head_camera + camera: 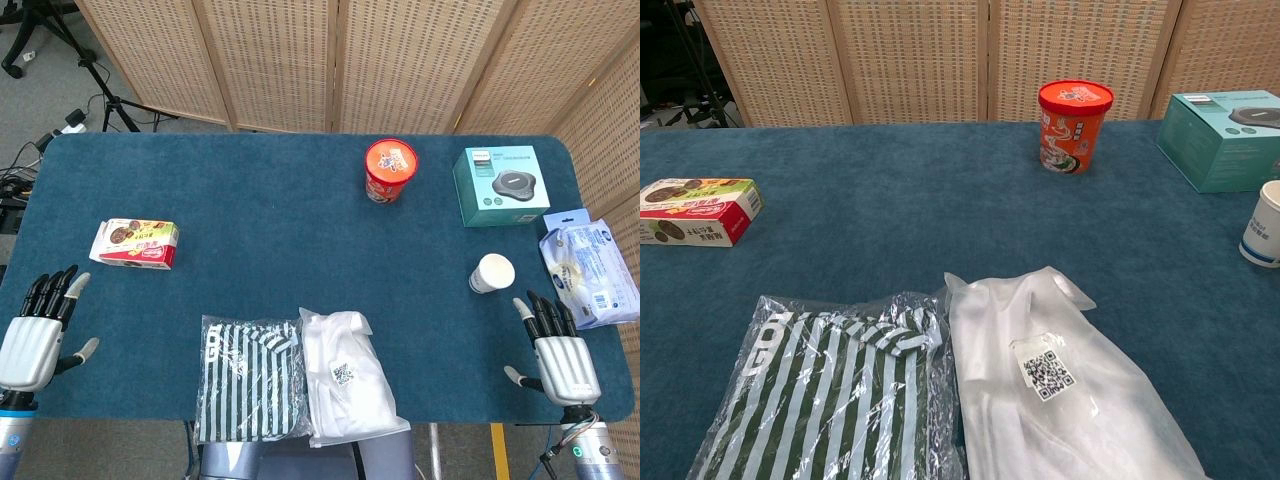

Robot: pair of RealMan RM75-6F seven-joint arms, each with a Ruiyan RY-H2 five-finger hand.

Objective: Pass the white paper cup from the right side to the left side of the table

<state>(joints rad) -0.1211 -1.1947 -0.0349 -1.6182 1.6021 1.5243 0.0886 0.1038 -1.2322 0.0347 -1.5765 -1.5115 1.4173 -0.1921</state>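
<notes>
Standing upright at right: white paper cup (492,273), probably light, thin-walled, crushable; gripping gently mid-wall. Right robot hand (560,354) waiting near it, fingers spread, empty; left robot hand (37,334) likewise.

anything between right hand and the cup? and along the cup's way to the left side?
Nothing visible between the right hand and the cup; bare cloth separates them. Going left, the two bagged garments lie near the front edge and the cookie box sits far left; the middle of the table is open.
</notes>
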